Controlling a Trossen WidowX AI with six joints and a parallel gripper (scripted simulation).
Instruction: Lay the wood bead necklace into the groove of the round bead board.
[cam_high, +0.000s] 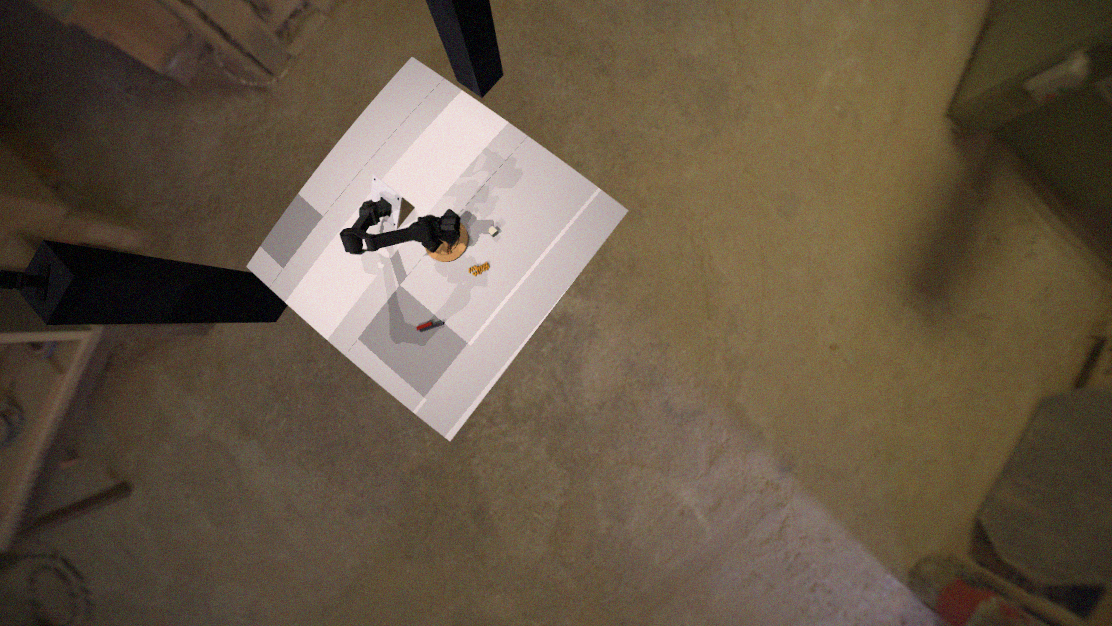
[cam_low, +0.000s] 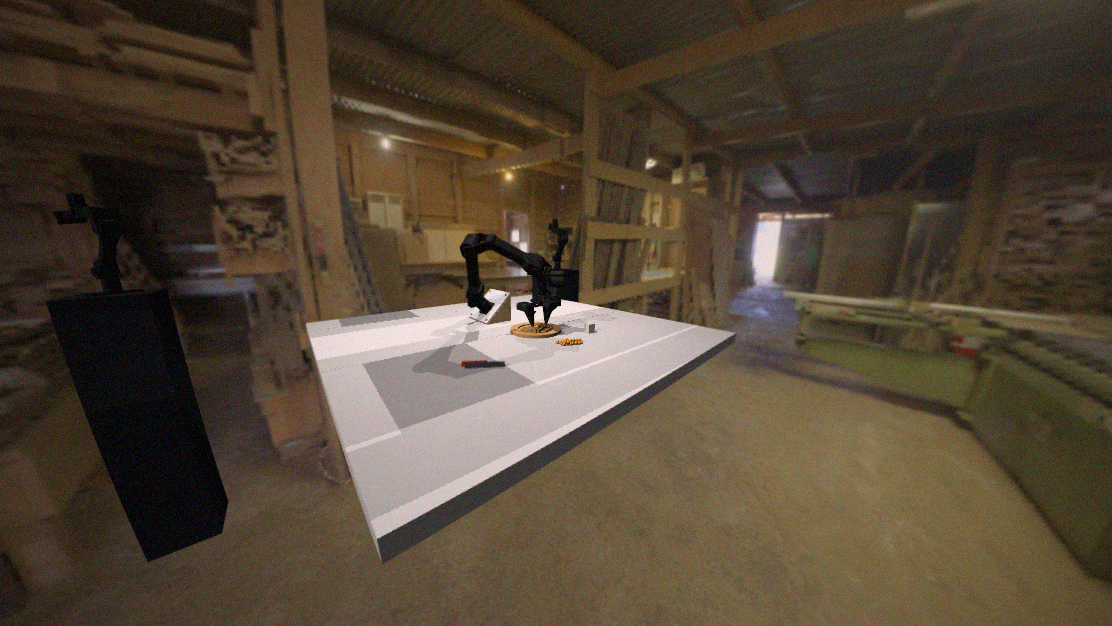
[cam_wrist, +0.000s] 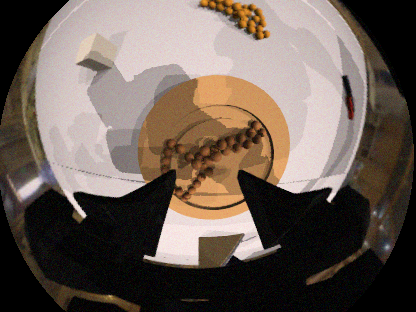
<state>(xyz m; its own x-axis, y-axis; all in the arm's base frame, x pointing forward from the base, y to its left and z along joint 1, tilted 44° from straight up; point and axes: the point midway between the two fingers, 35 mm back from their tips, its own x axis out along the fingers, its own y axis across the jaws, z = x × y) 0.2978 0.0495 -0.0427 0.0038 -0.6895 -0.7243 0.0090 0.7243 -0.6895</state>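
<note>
The gripper (cam_low: 538, 320) (cam_wrist: 207, 174) stands wide above the round bead board (cam_high: 444, 250) (cam_low: 522, 329) (cam_wrist: 272, 107). The brown wood bead necklace (cam_wrist: 217, 150) lies bunched and crossing on the board. Near the board are orange beads (cam_high: 479, 269) (cam_low: 570, 342) (cam_wrist: 243, 15) and a pale block (cam_high: 494, 230) (cam_low: 589, 328) (cam_wrist: 97, 51).

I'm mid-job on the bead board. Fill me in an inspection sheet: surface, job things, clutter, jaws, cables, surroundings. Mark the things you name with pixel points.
Surface: white table (cam_high: 536, 194) (cam_low: 435, 466), shadows across it.
Job's things: brown bead necklace (cam_wrist: 222, 145) bunched across the round bead board (cam_high: 447, 255) (cam_low: 532, 331) (cam_wrist: 215, 90), not following the groove all round.
Clutter: orange beads (cam_high: 480, 269) (cam_low: 569, 342) (cam_wrist: 242, 15), pale block (cam_high: 493, 230) (cam_low: 589, 328) (cam_wrist: 96, 51), red-and-black tool (cam_high: 429, 325) (cam_low: 482, 363) (cam_wrist: 349, 97); all off the board.
Jaws: open over the board, holding nothing.
Cables: nothing seen.
Surroundings: workshop; black pedestals (cam_high: 163, 287) (cam_low: 140, 419) beside the table.
</note>
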